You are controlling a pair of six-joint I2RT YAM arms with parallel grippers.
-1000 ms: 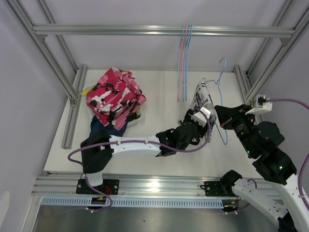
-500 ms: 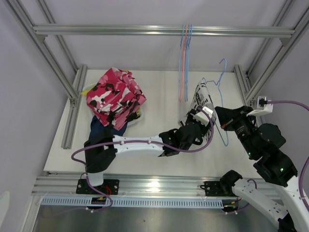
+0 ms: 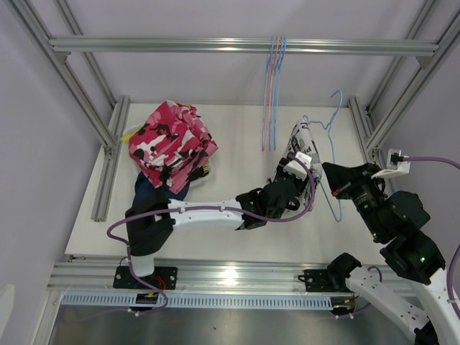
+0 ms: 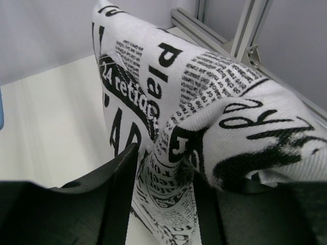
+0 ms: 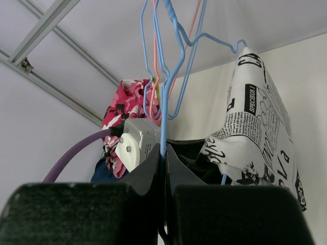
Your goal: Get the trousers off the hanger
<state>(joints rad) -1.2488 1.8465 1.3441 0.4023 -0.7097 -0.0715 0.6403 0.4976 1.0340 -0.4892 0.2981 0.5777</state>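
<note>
The left fingers [image 4: 122, 178] have come in narrower and are still closing around a fold of the newspaper trousers [image 4: 204, 87]. That pair hangs on the blue hanger [image 5: 162, 117], above the surface [image 3: 237, 169]. The right fingers [image 5: 153, 168] stay shut tight on the hanger's wire. I think the pull-off can start soon.

One pair is on a hanger. The pile [image 3: 172, 144] on the left shows three: pink-red, navy and a yellow edge. Some bare hangers [image 3: 273, 86] hang on the rail [image 3: 180, 44], too close together to count.
</note>
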